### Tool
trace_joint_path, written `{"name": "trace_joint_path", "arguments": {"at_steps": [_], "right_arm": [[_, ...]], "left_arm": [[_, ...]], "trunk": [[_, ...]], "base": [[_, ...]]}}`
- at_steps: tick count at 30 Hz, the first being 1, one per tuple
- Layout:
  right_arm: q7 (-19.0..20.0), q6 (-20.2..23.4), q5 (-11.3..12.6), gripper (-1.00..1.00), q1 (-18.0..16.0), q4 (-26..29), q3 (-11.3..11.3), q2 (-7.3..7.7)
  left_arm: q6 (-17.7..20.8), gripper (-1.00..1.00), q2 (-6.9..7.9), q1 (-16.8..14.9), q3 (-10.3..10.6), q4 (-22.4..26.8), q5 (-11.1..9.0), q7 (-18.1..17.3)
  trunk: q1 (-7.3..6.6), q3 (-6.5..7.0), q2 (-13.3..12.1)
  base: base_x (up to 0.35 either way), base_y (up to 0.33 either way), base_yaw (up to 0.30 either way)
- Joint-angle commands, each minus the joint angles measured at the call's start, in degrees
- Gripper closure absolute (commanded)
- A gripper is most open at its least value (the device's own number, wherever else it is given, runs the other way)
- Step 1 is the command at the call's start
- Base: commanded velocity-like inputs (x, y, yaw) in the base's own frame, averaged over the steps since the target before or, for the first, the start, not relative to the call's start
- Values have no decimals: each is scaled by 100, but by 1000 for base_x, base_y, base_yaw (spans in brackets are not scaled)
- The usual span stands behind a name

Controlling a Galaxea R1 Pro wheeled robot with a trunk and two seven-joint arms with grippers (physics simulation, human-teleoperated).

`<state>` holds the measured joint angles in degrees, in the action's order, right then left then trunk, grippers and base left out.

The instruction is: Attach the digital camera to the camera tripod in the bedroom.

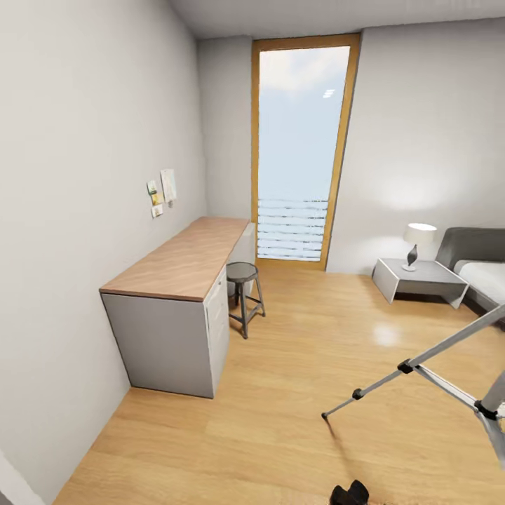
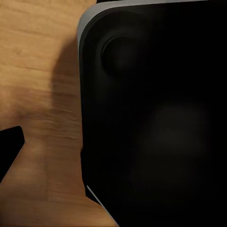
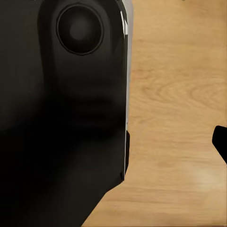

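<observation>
The camera tripod (image 1: 449, 344) stands at the lower right of the head view. Its silver legs with black joints spread over the light wood floor, and its head is cut off by the frame. The digital camera is out of view. A small black shape (image 1: 349, 494) sits at the bottom edge of the head view, too cropped to identify. In the left wrist view one black fingertip (image 2: 10, 151) pokes in beside a dark rounded part of the robot's body. In the right wrist view a black fingertip (image 3: 220, 142) shows above the floor.
A wood-topped grey desk (image 1: 184, 263) runs along the left wall, with a dark metal stool (image 1: 244, 284) beside it. A tall window (image 1: 300, 151) is set in the far wall. A grey nightstand (image 1: 421, 279) with a lamp (image 1: 416, 242) and the bed (image 1: 484, 270) stand at the right.
</observation>
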<state>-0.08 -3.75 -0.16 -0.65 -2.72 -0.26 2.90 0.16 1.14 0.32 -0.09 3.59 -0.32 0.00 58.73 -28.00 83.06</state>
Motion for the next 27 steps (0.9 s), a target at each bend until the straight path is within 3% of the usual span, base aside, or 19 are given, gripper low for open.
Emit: {"name": "trace_joint_path", "arguments": {"at_steps": [1, 27], "right_arm": [[-1, -38, -2, -100, -6, -19, -2, 0], [-1, -47, 0, -100, -8, -19, -1, 0]], "left_arm": [[2, -100, 1, 3, 0, 10, -3, 0], [2, -100, 1, 3, 0, 10, -3, 0]], "trunk": [[0, -4, 2], [0, -4, 2]], "base": [[0, 0, -300], [0, 0, -300]]}}
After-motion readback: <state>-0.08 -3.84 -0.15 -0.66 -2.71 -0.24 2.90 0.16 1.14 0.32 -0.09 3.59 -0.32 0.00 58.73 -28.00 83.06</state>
